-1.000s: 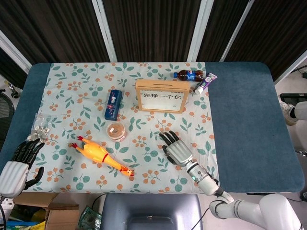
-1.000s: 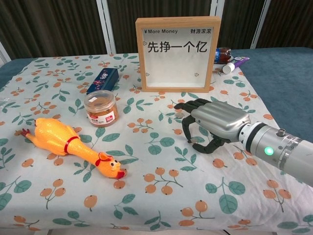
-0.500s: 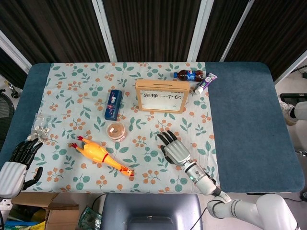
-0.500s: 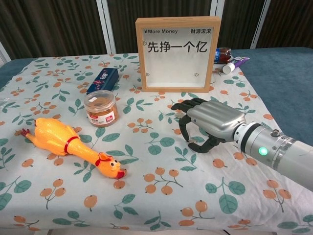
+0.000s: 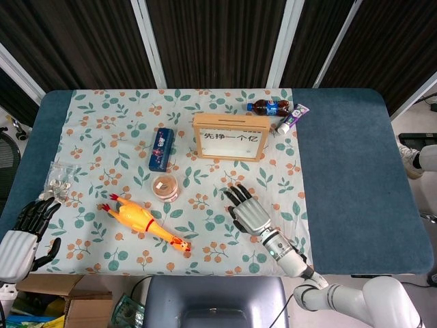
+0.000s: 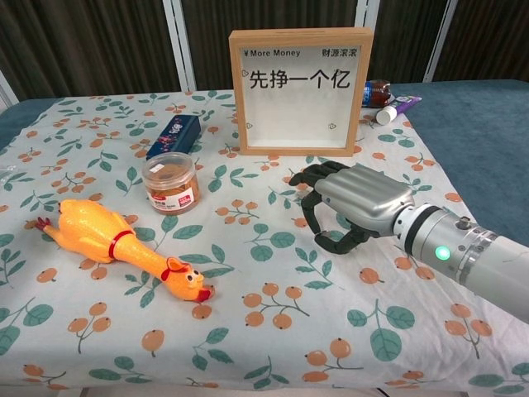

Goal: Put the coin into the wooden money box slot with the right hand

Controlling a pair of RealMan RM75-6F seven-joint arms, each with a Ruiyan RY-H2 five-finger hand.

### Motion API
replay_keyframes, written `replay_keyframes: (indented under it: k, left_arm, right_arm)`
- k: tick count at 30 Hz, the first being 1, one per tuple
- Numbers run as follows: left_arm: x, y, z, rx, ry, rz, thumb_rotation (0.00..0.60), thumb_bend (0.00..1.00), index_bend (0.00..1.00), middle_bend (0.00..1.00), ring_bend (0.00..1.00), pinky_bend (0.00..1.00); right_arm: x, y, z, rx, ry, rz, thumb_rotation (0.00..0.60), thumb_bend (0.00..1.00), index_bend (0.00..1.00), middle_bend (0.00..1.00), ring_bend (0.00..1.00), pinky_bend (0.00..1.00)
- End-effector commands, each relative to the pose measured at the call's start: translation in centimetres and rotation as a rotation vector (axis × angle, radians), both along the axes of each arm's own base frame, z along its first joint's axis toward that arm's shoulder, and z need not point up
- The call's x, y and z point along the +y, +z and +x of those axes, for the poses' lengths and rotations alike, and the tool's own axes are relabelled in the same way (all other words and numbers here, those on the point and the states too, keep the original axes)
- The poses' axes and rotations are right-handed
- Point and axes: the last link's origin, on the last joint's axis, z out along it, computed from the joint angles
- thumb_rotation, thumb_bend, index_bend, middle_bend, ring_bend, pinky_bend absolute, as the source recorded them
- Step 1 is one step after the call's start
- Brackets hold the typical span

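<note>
The wooden money box (image 5: 229,137) stands upright at the back middle of the floral cloth, its printed front facing me (image 6: 299,91). My right hand (image 5: 244,208) hovers low in front of it. The fingers arch down to the cloth (image 6: 351,205) with the thumb tucked under. I see a small coin on the cloth beneath it. A clear bag of coins (image 5: 58,181) lies at the cloth's left edge. My left hand (image 5: 24,232) rests at the near left corner, below that bag, fingers apart and holding nothing.
A yellow rubber chicken (image 5: 145,222) lies near the front left. A small lidded jar (image 6: 171,182) and a blue box (image 5: 161,148) sit left of the money box. A cola bottle (image 5: 270,107) and a tube (image 5: 292,118) lie behind its right corner.
My right hand has slid slightly left and toward the money box, keeping the same arched pose. The left hand has barely moved.
</note>
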Motion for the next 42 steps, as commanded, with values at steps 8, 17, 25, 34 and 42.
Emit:
replay_keyframes:
  k: [8, 17, 25, 34, 42]
  left_arm:
    - [0.0, 0.1, -0.1, -0.003, 0.000, 0.003, 0.600, 0.48, 0.00, 0.00, 0.00, 0.04]
    - [0.0, -0.1, 0.0, 0.004, 0.000, 0.002, 0.600, 0.48, 0.00, 0.00, 0.00, 0.04]
    - [0.1, -0.4, 0.0, 0.016, 0.006, -0.005, 0.600, 0.48, 0.00, 0.00, 0.00, 0.04]
    - [0.6, -0.5, -0.3, 0.017, 0.024, -0.006, 0.600, 0.48, 0.00, 0.00, 0.00, 0.04]
    - [1.2, -0.5, -0.6, 0.014, 0.045, -0.009, 0.600, 0.48, 0.00, 0.00, 0.00, 0.04]
  right_arm:
    - [-0.4, 0.8, 0.1, -0.048, -0.006, -0.032, 0.600, 0.57, 0.76, 0.26, 0.00, 0.00]
    - [-3.5, 7.4, 2.1, -0.179, 0.000, -0.171, 0.600, 0.58, 0.78, 0.28, 0.00, 0.00]
    - [-6.6, 14.7, 6.7, -0.206, 0.016, -0.276, 0.600, 0.58, 0.78, 0.28, 0.00, 0.00]
    - [-10.1, 19.7, 11.7, -0.173, 0.031, -0.390, 0.600, 0.58, 0.78, 0.28, 0.00, 0.00]
    - [-13.6, 21.5, 14.7, -0.258, -0.104, -0.384, 0.600, 0.58, 0.78, 0.28, 0.00, 0.00]
